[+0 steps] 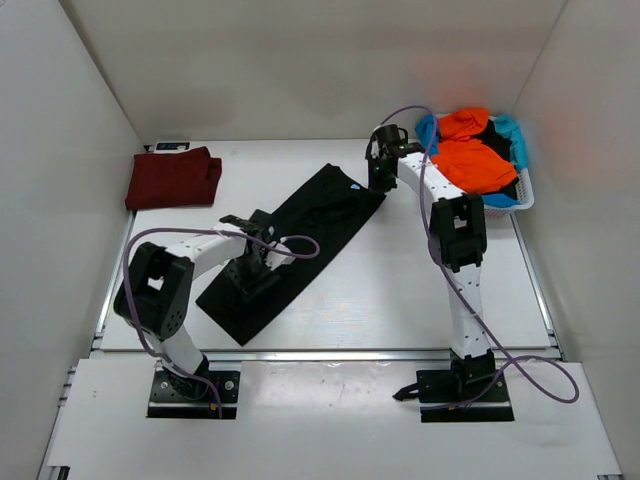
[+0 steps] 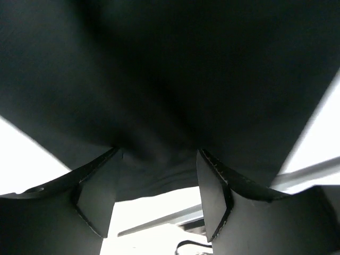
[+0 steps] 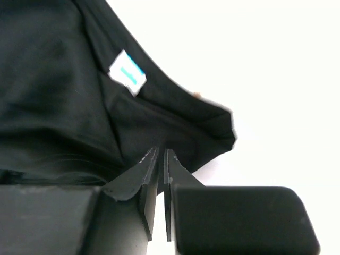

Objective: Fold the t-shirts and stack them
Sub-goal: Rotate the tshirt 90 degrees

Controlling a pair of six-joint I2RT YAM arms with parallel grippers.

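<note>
A black t-shirt (image 1: 300,235) lies as a long diagonal strip across the table's middle. My left gripper (image 1: 250,275) is low over its near half. In the left wrist view the jaws (image 2: 158,154) stand wide apart, with the shirt's hem (image 2: 170,79) between them. My right gripper (image 1: 380,178) is at the shirt's far corner by the collar label (image 3: 127,71). It is nearly shut (image 3: 161,151) just above the black cloth (image 3: 64,95). A folded dark red t-shirt (image 1: 172,177) lies at the far left.
A white lattice basket (image 1: 522,192) stands at the far right and holds an orange shirt (image 1: 470,160), a light blue one (image 1: 512,130) and some black cloth. White walls enclose the table on the left, back and right. Purple cables trail from both arms.
</note>
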